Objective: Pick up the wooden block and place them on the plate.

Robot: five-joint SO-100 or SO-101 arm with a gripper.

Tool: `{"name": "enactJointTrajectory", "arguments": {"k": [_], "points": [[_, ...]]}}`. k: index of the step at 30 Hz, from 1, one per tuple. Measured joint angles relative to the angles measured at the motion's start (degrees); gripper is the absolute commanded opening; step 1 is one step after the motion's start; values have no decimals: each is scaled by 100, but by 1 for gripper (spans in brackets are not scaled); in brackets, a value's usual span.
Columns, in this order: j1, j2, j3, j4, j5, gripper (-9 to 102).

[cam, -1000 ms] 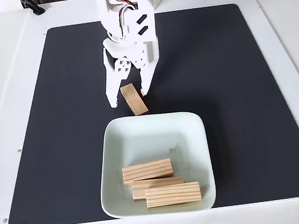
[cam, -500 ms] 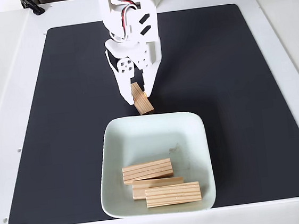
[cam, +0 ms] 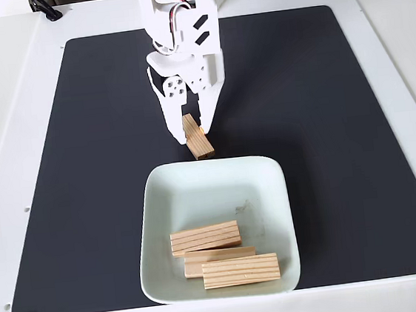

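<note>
A light-tan wooden block (cam: pixel 198 138) lies on the black mat just beyond the plate's far rim. My white gripper (cam: pixel 191 133) comes down from above, and its fingers are shut on that block's middle. The plate (cam: pixel 264 186) is a square pale mint-white dish at the front centre of the mat. Three more wooden blocks rest in its near half: one (cam: pixel 205 237) lies alone, a second (cam: pixel 218 255) sits partly under a third (cam: pixel 240 270).
The black mat (cam: pixel 330 113) covers most of the white table, with open mat on both sides of the arm and plate. A black cable (cam: pixel 42 6) lies at the table's far left corner. Black clips sit at the front corners.
The fingers have closed from wide open onto the block, which turned more upright between them. In the last half second the gripper barely moved.
</note>
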Motion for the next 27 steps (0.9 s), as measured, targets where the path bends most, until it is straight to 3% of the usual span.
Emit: {"name": "enactJointTrajectory", "arguments": {"k": [10, 19, 23, 27], "points": [[-290, 3190, 1556, 70, -290, 0], [-237, 6003, 2250, 70, -2443, 0], [-229, 5862, 1775, -9, -4008, 0], [-246, 4790, 343, -9, -5317, 0]]}}
